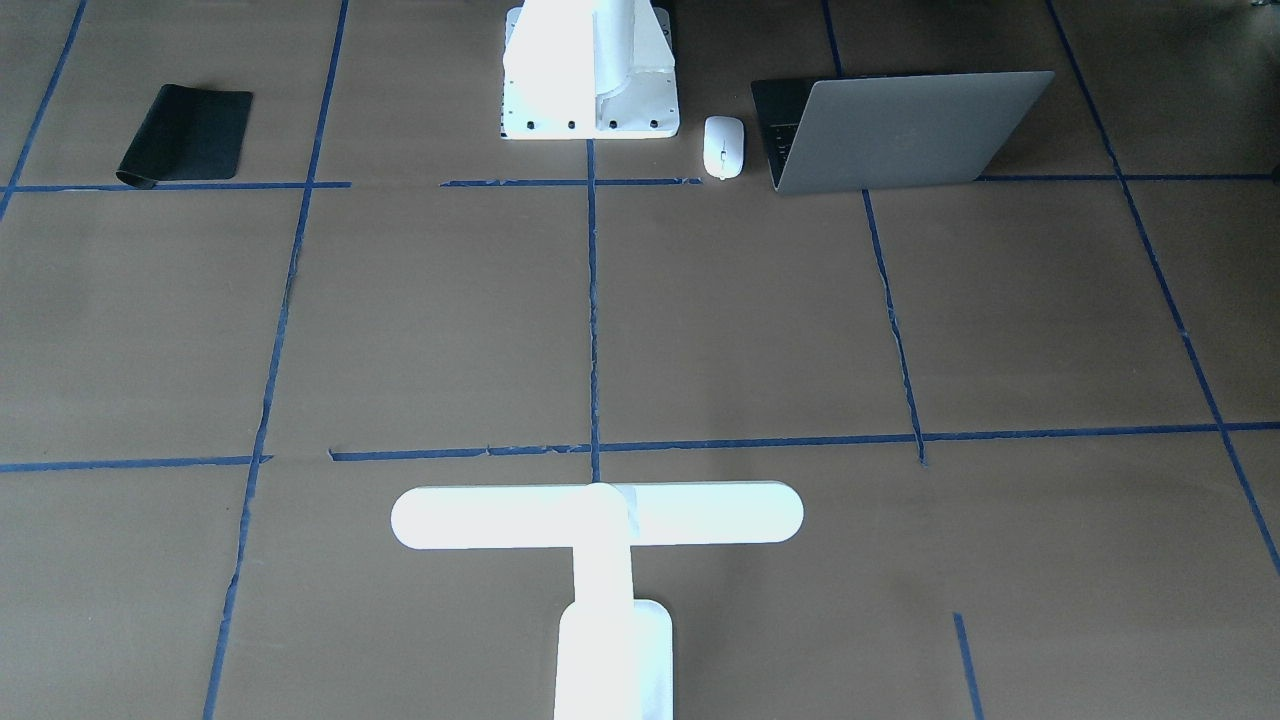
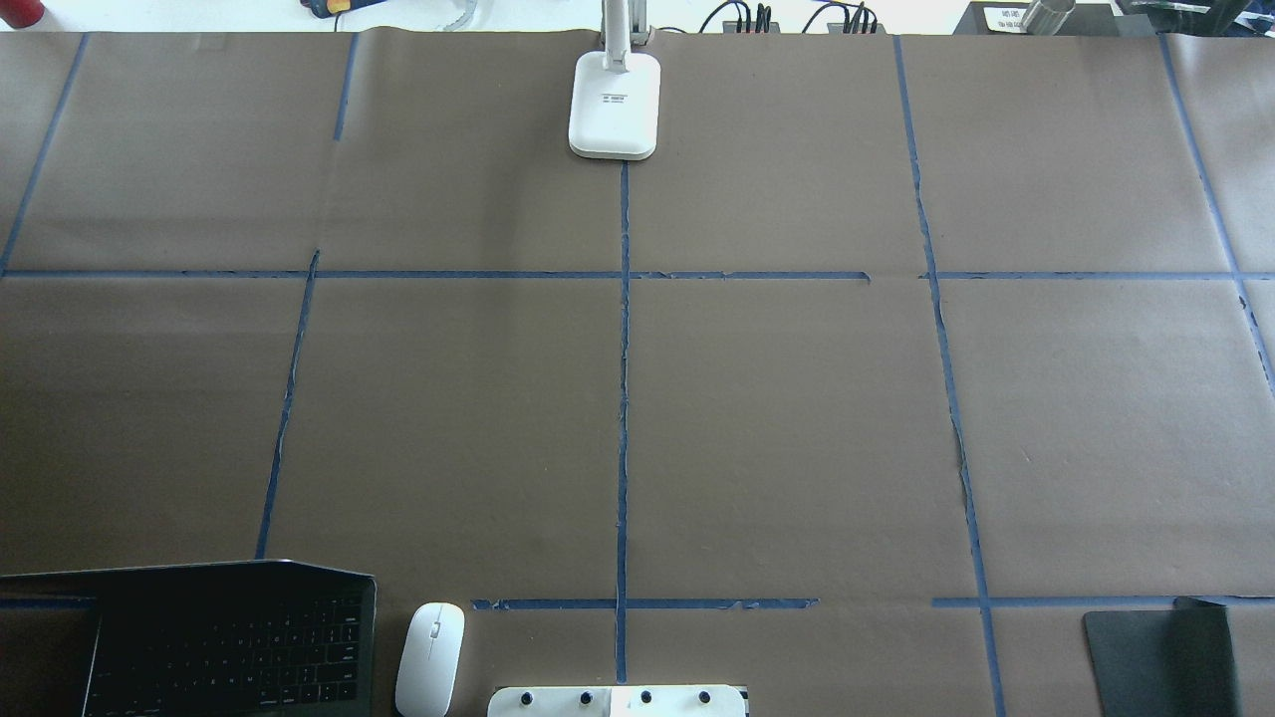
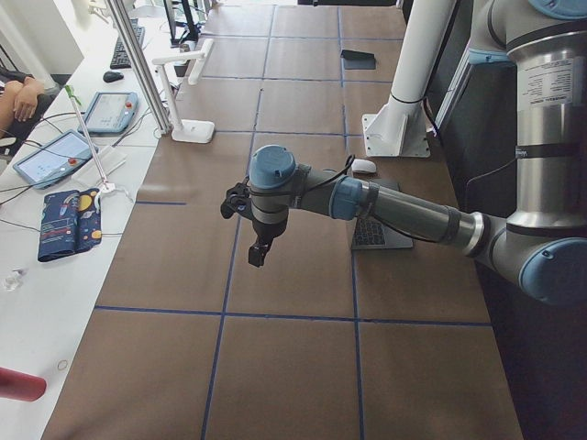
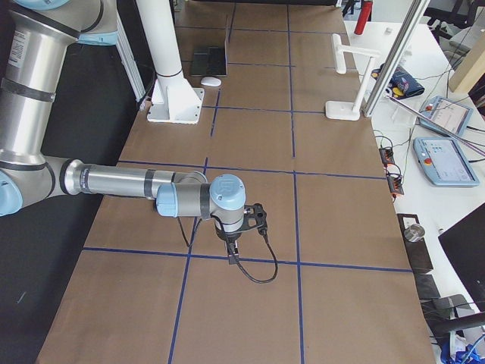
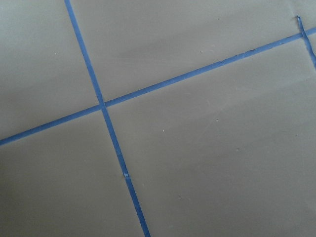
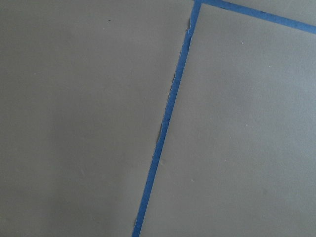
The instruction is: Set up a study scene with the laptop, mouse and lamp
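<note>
The left arm (image 3: 394, 209) reaches over the table (image 3: 293, 367), above the laptop (image 3: 371, 235), mouse (image 3: 364, 166) beyond.

No word, brand or number can be read anywhere. The lamp (image 2: 615, 105) has a small grey label (image 2: 614, 100) of a few lines on top of its base, seen from overhead, but the print is too fine to make out. The keys of the laptop (image 2: 229, 647) show pale marks that are unreadable. A white card (image 2: 999, 16) beyond the far edge of the desk (image 2: 797, 418) bears dark lettering, also too small to tell. In the side view from the left, the left arm (image 3: 550, 137) has a white sticker (image 3: 548, 87) with lines of print on its upright section, blurred beyond reading.
</note>
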### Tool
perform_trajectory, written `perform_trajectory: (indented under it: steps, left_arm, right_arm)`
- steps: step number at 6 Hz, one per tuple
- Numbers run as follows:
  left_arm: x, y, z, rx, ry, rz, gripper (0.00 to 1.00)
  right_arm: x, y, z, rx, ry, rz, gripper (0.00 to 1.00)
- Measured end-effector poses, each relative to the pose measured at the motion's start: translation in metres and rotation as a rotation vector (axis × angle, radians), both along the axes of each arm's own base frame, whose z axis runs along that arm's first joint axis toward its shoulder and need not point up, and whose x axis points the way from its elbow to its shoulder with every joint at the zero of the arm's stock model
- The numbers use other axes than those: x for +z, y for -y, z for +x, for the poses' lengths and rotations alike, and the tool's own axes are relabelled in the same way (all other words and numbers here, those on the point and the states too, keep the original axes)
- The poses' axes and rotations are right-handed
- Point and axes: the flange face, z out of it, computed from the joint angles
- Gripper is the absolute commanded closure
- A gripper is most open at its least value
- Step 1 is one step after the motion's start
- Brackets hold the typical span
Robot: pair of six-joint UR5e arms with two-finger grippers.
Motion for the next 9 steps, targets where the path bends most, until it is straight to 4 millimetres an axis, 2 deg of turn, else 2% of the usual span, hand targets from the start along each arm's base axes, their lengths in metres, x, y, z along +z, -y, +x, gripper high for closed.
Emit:
perform_trajectory:
  steps: [1, 2, 3, 4, 6, 7, 9]
  left_arm:
    - [-0.014, 0.003, 0.007, 0.015, -0.019, 0.091, 0.0]
    - [-0.033, 0.003, 0.027, 0.064, -0.045, 0.181, 0.0]
    - [-0.059, -0.001, 0.056, 0.133, -0.071, 0.268, 0.0]
    - [-0.094, -0.013, 0.084, 0.192, -0.101, 0.334, 0.0]
    - [-0.163, -0.054, 0.147, 0.304, -0.201, 0.37, 0.01]
    - [-0.175, -0.077, 0.172, 0.404, -0.23, 0.435, 0.01]
    - [-0.161, -0.114, 0.208, 0.605, -0.252, 0.55, 0.04]
  right_arm:
    - [0.0, 0.0, 0.0, 0.0, 0.0, -0.002, 0.0]
    - [0.001, -0.001, 0.0, 0.0, 0.003, -0.003, 0.0]
    - [0.002, -0.002, 0.0, 0.0, 0.006, -0.006, 0.0]
    - [0.002, -0.002, 0.0, 0.0, 0.008, -0.007, 0.0]
    - [0.003, -0.003, -0.001, 0.0, 0.009, -0.009, 0.0]
    - [0.003, -0.003, -0.001, 0.0, 0.009, -0.011, 0.0]
    - [0.005, -0.003, 0.0, 0.001, 0.008, -0.015, 0.0]
